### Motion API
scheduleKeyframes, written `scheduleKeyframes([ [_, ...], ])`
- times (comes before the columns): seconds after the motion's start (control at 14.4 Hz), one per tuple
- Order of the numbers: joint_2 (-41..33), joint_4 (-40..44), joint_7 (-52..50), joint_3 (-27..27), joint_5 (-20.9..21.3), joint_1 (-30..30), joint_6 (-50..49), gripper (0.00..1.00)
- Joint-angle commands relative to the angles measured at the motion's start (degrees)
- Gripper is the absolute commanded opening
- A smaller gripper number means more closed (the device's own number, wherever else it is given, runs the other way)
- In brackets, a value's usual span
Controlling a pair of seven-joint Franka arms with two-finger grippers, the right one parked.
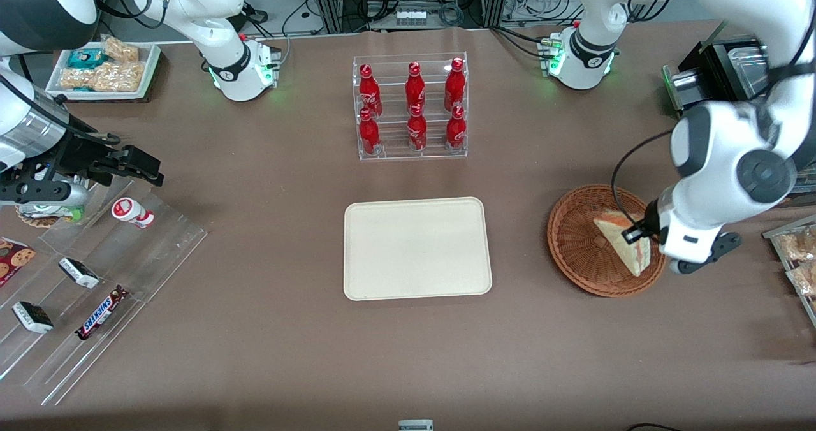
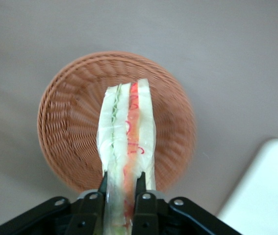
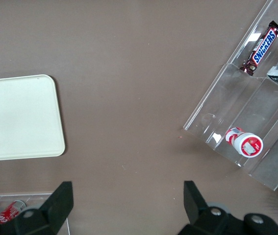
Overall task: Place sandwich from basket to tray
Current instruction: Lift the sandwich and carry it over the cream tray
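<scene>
The gripper (image 2: 121, 183) clamped the sandwich (image 2: 126, 134) by its edge above the basket (image 2: 65, 122), ready for carrying to the tray (image 1: 417, 248).

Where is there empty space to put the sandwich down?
The cream tray is completely bare, so the sandwich fits anywhere on it. The brown table between tray and wicker basket is open for passing. The gripper is shut on the sandwich above the basket. It is crowded at the cola bottle rack and the snack rack.
</scene>
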Motion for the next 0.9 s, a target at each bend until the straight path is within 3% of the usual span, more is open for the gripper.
scheduleKeyframes([
  [0.0, 3.95, 6.68, -8.87, -10.92, 1.09, -1.23, -3.24, 0.0],
  [0.14, 8.33, 8.35, -12.05, -13.86, 5.9, -7.17, -0.53, 0.01],
  [0.42, 18.26, 13.97, -17.69, -13.78, 10.92, -18.0, 6.5, 0.02],
  [0.69, 24.25, 14.95, -17.78, -13.6, 11.99, -21.18, 15.29, 0.04],
  [0.83, 27.67, 15.12, -17.87, -13.51, 15.49, -22.41, 19.68, 0.06],
])
